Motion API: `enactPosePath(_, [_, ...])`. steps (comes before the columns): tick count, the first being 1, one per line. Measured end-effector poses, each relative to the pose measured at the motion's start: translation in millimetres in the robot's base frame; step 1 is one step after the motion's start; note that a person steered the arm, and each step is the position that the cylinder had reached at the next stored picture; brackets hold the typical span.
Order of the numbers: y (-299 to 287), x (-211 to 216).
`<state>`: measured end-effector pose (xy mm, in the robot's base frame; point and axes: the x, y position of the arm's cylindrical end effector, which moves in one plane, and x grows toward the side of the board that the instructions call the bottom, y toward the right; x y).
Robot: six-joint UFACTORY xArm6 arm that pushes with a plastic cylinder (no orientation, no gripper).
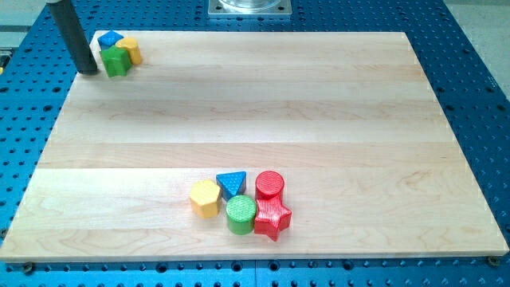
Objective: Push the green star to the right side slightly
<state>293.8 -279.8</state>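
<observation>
camera view | near: red star (272, 218), green cylinder (241, 214) cluster, irrelevant | far: green star (116, 61) at table (255, 119) top-left, touching yellow block (131, 50) | my tip (88, 70) just left of it; no claw fitted | nudge right gently, briefly.

lots of open wooden board (263, 104) in the middle. blocked at the top left by the green block (116, 61), yellow block (131, 49), blue block (109, 38).

Red star (272, 218) touching green cylinder (241, 214), near the wooden board's (263, 112) bottom edge.
</observation>
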Motion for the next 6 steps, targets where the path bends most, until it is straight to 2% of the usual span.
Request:
enactPosePath(2, [6.9, -11.3])
enactPosePath(4, [89.5, 77.6])
enactPosePath(5, [28.8, 69.7])
enactPosePath(6, [2.3, 22.2])
